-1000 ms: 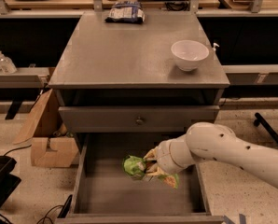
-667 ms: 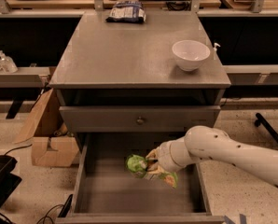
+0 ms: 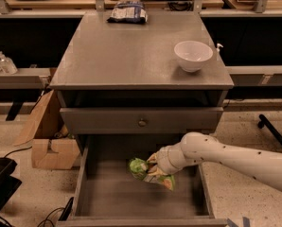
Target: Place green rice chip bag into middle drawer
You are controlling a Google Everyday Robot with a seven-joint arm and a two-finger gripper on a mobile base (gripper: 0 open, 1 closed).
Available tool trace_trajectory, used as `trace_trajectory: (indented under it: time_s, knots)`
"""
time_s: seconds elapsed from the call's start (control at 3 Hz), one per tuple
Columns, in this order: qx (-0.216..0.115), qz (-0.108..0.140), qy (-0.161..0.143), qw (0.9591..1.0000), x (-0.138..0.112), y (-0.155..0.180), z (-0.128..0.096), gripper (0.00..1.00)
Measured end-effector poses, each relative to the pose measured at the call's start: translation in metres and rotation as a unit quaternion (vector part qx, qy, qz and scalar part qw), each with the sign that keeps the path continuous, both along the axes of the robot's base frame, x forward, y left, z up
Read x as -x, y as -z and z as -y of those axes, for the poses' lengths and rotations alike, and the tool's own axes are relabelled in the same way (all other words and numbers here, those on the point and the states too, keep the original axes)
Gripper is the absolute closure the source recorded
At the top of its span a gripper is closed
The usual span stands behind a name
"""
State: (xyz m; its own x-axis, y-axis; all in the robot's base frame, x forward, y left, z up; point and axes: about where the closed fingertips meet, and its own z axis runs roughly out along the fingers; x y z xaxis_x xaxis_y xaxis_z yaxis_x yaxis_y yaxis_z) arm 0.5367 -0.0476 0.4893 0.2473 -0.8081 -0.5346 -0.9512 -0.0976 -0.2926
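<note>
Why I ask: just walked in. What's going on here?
The robot's arm reaches down into the open middle drawer, its pincer right at the green rice chip bag low inside it. The bag is not released yet. A white bowl and a blue-and-white snack bag sit on the cabinet top.

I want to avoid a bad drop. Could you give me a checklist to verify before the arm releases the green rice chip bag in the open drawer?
1. The middle drawer is pulled out far enough: ok, its floor is exposed.
2. The green rice chip bag is within the drawer walls: ok, it sits near the middle-right.
3. The end effector is inside the drawer and holds the bag: ok, it is at the bag's right side.
4. The bag rests on the drawer floor: cannot tell.
5. The floor under the bag is free of other items: ok for the visible floor.
6. The upper drawer is closed, so the arm can withdraw: ok.
</note>
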Motion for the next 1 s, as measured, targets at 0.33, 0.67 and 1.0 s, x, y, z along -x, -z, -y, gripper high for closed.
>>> trace_trajectory:
  time_s: [0.33, 0.67, 1.0]
  knots:
    - [-0.002, -0.004, -0.001, 1.0, 0.0024, 0.0037, -0.0015, 0.82]
    - [-0.002, -0.005, -0.002, 1.0, 0.0033, 0.005, -0.0027, 0.58]
    - [-0.002, -0.006, -0.003, 1.0, 0.0041, 0.0061, -0.004, 0.35]
